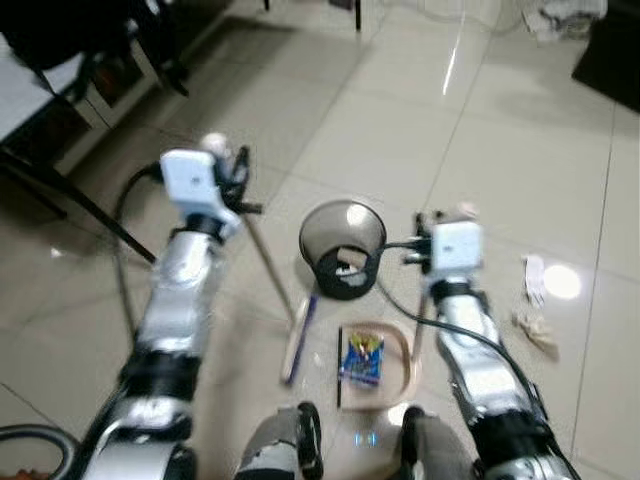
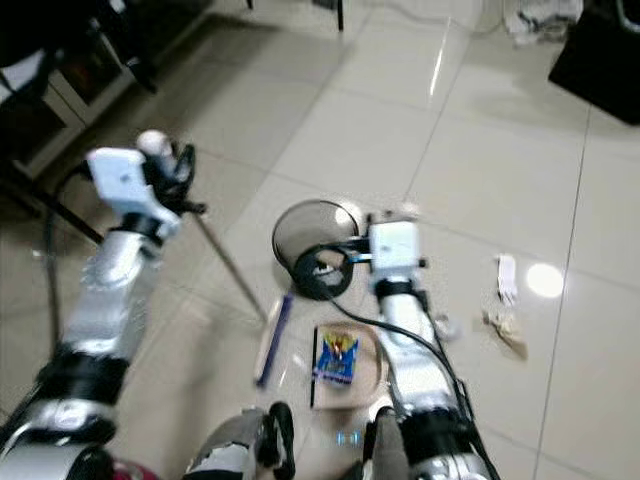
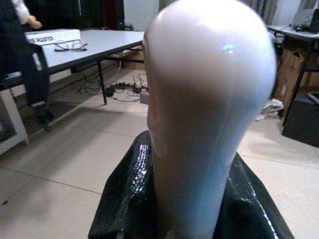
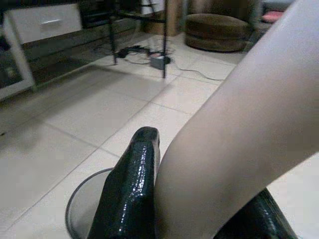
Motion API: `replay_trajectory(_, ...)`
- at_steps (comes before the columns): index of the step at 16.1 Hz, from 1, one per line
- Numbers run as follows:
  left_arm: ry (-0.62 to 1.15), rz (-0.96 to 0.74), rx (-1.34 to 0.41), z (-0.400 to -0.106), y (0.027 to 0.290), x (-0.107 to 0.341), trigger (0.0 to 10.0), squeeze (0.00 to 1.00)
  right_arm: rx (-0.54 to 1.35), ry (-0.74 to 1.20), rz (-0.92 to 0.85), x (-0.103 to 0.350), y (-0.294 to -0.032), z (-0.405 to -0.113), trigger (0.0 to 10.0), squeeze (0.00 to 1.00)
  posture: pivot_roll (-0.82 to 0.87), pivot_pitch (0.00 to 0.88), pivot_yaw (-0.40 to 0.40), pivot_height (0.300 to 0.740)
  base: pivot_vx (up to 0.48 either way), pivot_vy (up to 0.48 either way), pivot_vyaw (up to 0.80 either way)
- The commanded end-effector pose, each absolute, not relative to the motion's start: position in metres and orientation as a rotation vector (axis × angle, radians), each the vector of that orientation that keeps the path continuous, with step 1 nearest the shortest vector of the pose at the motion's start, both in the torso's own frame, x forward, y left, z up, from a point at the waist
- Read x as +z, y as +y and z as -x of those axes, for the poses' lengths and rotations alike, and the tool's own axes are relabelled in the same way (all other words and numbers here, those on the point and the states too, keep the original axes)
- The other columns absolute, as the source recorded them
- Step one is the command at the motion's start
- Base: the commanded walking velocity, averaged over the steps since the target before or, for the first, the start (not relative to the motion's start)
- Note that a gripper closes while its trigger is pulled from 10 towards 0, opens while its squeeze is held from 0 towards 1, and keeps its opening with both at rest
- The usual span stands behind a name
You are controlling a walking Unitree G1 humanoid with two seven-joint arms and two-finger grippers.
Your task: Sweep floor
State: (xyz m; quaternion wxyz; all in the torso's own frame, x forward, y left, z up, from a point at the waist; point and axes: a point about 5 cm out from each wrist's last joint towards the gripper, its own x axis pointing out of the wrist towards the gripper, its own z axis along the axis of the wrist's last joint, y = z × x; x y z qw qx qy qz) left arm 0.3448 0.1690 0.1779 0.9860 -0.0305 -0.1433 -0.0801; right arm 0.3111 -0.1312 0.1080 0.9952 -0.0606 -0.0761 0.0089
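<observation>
- Pale glossy floor tiles w/ dark grout lines; light glare near upper centre.
- Left gripper raised at left, pinched on rounded pale top of broom handle; black fingers pressed to both sides of knob in left wrist view.
- Handle slants down toward centre; broom head w/ purple strip lying on floor just before robot's feet.
- Right gripper at centre-right, closed on pale dustpan handle; black fingers tight against it in right wrist view.
- Dustpan, tan rim, on floor just beside broom head; blue and yellow wrapper inside it.
- Mesh waste bin, dark, upright, just beyond dustpan, between both arms.
- Paper scraps on floor at right, well apart from dustpan.
- Black cable looping along right arm.
- Worktop w/ dark legs in background of left wrist view; glasses on it.
- Brown round seat far back in right wrist view.
</observation>
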Motion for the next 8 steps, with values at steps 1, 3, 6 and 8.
replay_trajectory(1,-0.319,0.042,-0.143,-0.341,0.185,0.189,10.0,0.00,0.022,-0.203,0.088,0.120,-0.130,-0.310,10.0,0.00,-0.01,0.103,0.138,0.740,0.000,0.000,0.00)
replay_trajectory(3,-0.311,-0.005,-0.096,-0.338,0.207,0.191,10.0,0.00,0.033,-0.215,0.079,0.124,-0.132,-0.305,10.0,0.00,-0.01,0.092,0.138,0.740,0.000,0.000,0.00)
replay_trajectory(6,-0.265,-0.128,0.004,-0.333,0.239,0.187,10.0,0.00,0.093,-0.239,0.060,0.136,-0.133,-0.300,10.0,0.00,-0.02,0.077,0.138,0.740,0.000,0.000,0.00)
replay_trajectory(8,-0.213,-0.211,0.067,-0.327,0.257,0.179,10.0,0.00,0.141,-0.191,0.010,0.141,-0.135,-0.296,10.0,0.00,-0.03,0.068,0.136,0.740,0.000,0.000,0.00)
